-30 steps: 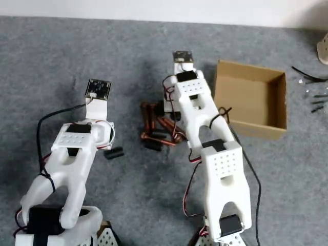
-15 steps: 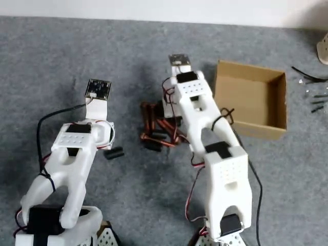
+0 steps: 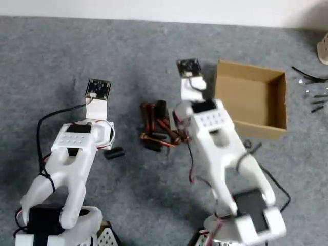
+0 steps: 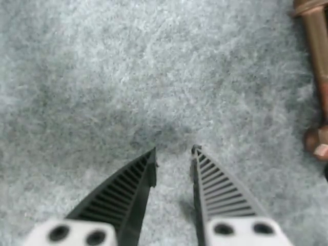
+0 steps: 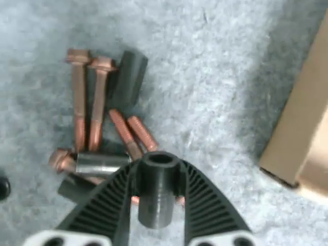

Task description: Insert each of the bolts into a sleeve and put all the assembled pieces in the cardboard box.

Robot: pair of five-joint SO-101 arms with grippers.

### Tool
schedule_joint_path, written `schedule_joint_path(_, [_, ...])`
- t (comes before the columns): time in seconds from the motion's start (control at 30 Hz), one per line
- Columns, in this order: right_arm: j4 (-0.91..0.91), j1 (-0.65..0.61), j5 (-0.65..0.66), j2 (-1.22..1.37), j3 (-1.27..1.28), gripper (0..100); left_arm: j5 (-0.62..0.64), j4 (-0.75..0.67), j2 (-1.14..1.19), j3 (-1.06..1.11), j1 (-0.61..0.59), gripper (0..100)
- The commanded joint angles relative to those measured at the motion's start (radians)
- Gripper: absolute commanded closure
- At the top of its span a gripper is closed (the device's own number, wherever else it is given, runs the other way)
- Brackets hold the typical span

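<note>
Copper bolts (image 5: 78, 100) and dark sleeves (image 5: 127, 78) lie in a loose pile (image 3: 156, 128) on the grey carpet between the two arms. My right gripper (image 5: 156, 205) hangs above this pile, shut on an upright black sleeve (image 5: 156, 192). The open cardboard box (image 3: 251, 97) stands to the pile's right, and its wall (image 5: 302, 133) shows beside the right gripper. My left gripper (image 4: 173, 152) is low over bare carpet left of the pile, open with nothing between its fingers. One copper bolt (image 4: 315, 46) lies off to its right.
A single black sleeve (image 3: 114, 152) lies apart from the pile, by the left arm's body. Small black tools and screws (image 3: 312, 95) are scattered at the far right of the carpet. Bare carpet stretches along the far side and the left.
The right arm has risen from the pile and swung slightly right, carrying the black sleeve and uncovering another sleeve in the pile. The left arm has not moved.
</note>
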Motion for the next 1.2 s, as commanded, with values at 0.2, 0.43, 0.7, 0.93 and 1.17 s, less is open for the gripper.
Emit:
schedule_joint_path(0.2, [-0.255,0.001,0.035,-0.504,0.464,99.4,0.008,-0.048,-0.004,-0.002,-0.004,88])
schedule_joint_path(0.43, [-0.329,0.001,0.037,-0.809,0.713,99.4,0.008,-0.048,-0.013,-0.001,0.008,88])
schedule_joint_path(0.7, [-0.331,0.001,0.110,-1.141,0.941,99.4,0.006,-0.051,-0.136,0.084,0.021,88])
schedule_joint_path(0.93, [-0.234,0.068,0.106,-1.417,1.032,99.4,0.005,-0.144,-0.472,0.318,0.002,88])
schedule_joint_path(1.17, [-0.067,0.088,0.112,-1.667,1.118,99.4,0.005,-0.163,-0.799,0.487,0.002,88])
